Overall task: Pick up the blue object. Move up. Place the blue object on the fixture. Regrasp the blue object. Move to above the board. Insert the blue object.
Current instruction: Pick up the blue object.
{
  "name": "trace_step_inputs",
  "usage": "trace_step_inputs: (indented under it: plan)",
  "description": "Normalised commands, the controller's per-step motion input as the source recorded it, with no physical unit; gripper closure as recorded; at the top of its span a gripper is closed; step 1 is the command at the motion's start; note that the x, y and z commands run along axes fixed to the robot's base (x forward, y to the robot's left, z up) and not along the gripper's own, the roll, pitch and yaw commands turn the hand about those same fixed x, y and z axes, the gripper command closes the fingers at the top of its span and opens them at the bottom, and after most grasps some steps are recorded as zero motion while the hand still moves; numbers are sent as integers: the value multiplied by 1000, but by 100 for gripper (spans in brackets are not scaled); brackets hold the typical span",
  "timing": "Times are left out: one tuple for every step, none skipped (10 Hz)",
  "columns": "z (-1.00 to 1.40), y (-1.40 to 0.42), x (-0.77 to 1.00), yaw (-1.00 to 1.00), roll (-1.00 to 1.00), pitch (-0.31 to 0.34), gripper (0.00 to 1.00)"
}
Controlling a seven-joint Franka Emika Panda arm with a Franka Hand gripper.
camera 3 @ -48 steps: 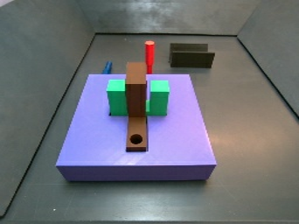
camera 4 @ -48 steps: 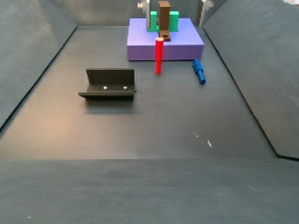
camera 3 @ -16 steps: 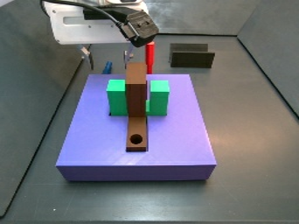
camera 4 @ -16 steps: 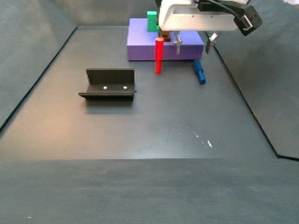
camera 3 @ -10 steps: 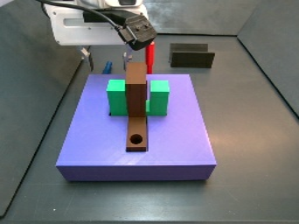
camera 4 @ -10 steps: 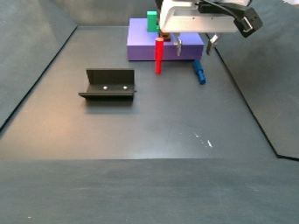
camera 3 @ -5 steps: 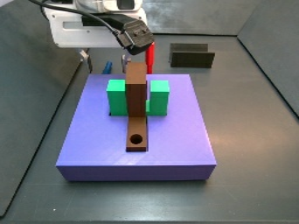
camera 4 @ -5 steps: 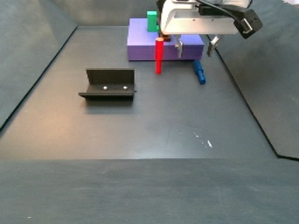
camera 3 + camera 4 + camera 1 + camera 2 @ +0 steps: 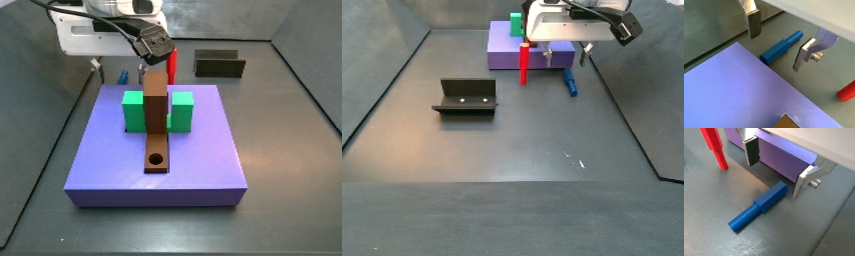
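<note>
Gripper [image 9: 777, 42] has come down slightly lower than half a second ago, jaws open and empty astride the blue object [image 9: 781, 47] lying on the floor beside the violet slab [image 9: 737, 90] (looks light, rigid, smooth; grip mid-length, squarely).

1. The slim blue rod-shaped peg [image 9: 759, 208] lay flat on the dark floor beside the slab.
2. The dark box-like fixture [image 9: 466, 96] stood well apart.
3. The long brown board [image 9: 156, 120] lay atop.
</note>
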Motion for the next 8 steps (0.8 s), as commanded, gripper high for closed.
trace_step_inputs:
  plan:
    - [-700,0,-11,0,326,-64,0]
    - [-694,0,-49,0,327,-66,0]
    - [-203,0,0,0,89,-37,0]
    - [469,54,-66,37,-49,0,0]
    - [429,31,-243,0,-30,-59,0]
    - [217,0,-414,-71,0,-104,0]
    - [137,0,-60,0,0,-84,0]
    - [-60,0,151,0,94,-16,0]
